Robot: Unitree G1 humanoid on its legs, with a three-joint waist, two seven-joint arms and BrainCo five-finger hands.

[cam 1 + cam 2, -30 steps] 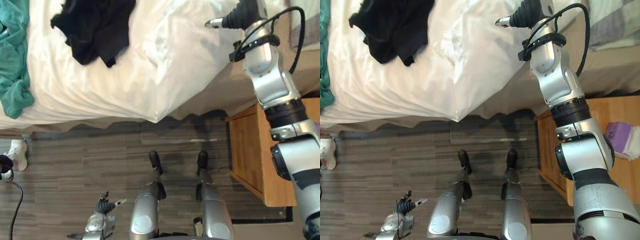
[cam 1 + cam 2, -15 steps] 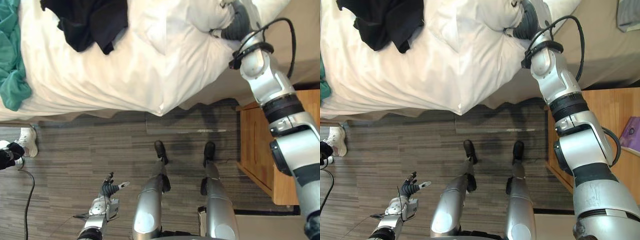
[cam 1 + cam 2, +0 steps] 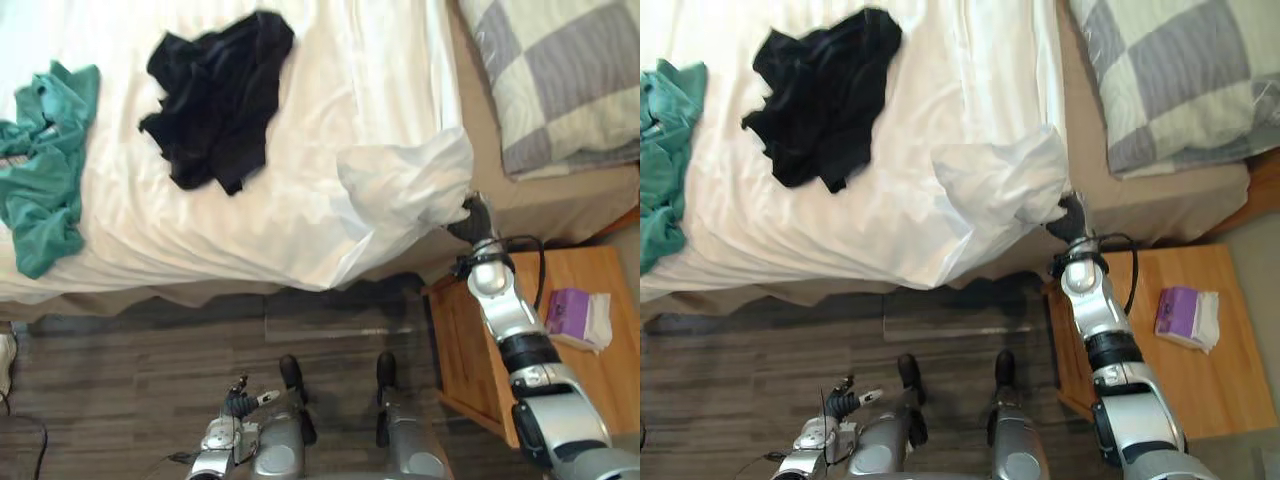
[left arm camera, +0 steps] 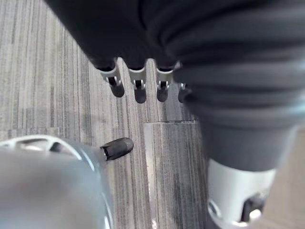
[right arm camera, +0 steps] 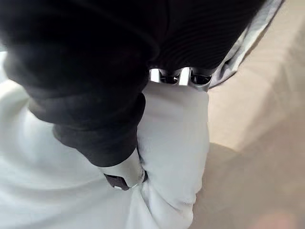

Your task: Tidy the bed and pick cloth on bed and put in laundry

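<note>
A black cloth (image 3: 218, 95) lies crumpled on the white sheet (image 3: 320, 90) of the bed, and a teal cloth (image 3: 45, 185) lies at the bed's left side. My right hand (image 3: 472, 218) is at the bed's near right corner, shut on a bunched fold of the white sheet (image 5: 176, 133); in the right wrist view its thumb (image 5: 125, 174) and fingers pinch the fabric. The gripped corner (image 3: 405, 180) stands lifted and folded over. My left hand (image 3: 240, 402) hangs low over the floor, its fingers (image 4: 138, 86) straight and empty.
A grey checked pillow (image 3: 560, 80) lies on the bare tan mattress (image 3: 530, 200) at the right. A wooden nightstand (image 3: 600, 380) stands beside the bed with a purple tissue pack (image 3: 572, 312) on it. Grey plank floor (image 3: 150, 370) runs along the bed's near side.
The whole view has shifted. My right hand, open above the bed a second ago, has sunk into the white sheet and closed on its corner. The left hand stays open.
</note>
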